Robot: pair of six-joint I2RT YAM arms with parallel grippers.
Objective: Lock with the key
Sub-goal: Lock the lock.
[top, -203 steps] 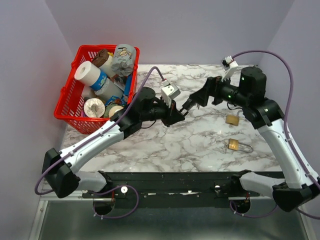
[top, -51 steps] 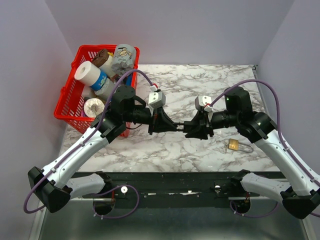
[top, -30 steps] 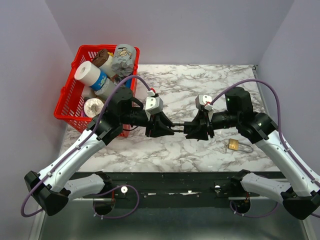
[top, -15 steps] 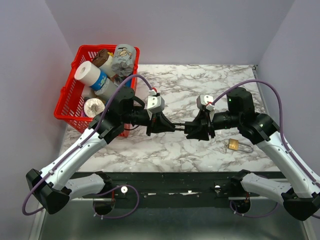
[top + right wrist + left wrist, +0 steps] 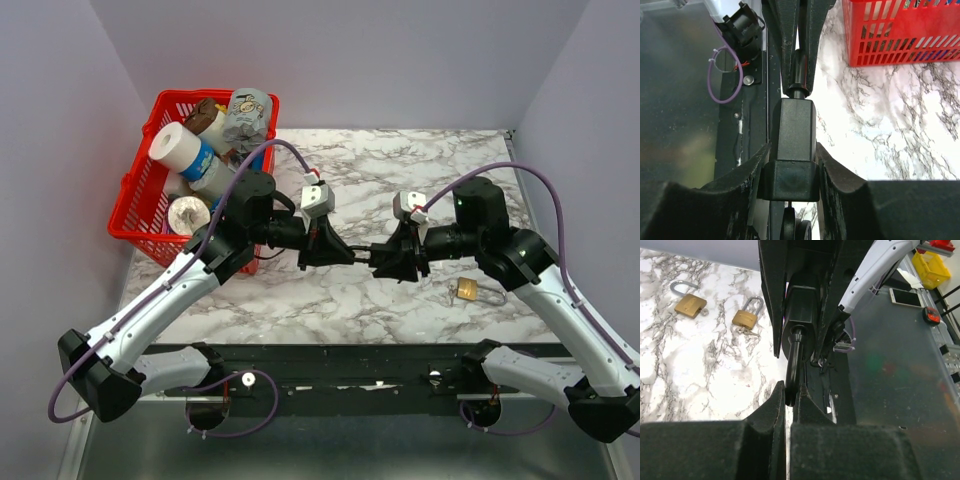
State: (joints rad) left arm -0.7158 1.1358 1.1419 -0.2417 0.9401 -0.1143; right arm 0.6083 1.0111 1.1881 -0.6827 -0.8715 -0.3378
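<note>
Left arm (image 5: 170,295) and right arm (image 5: 565,300) both reach in from the table's near edge, elbows out, wrists roughly level, tips nose to nose over mid-table. Left gripper (image 5: 347,254): fingers (image 5: 771,412) pinched almost together. Right gripper (image 5: 380,263): fingers (image 5: 751,175) part-spread, clamping.

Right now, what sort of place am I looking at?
Probably a robot lab test cell: a left arm and right arm bolted at a marble-pattern table, plain lilac walls around it, plus a brass padlock and red basket.
</note>
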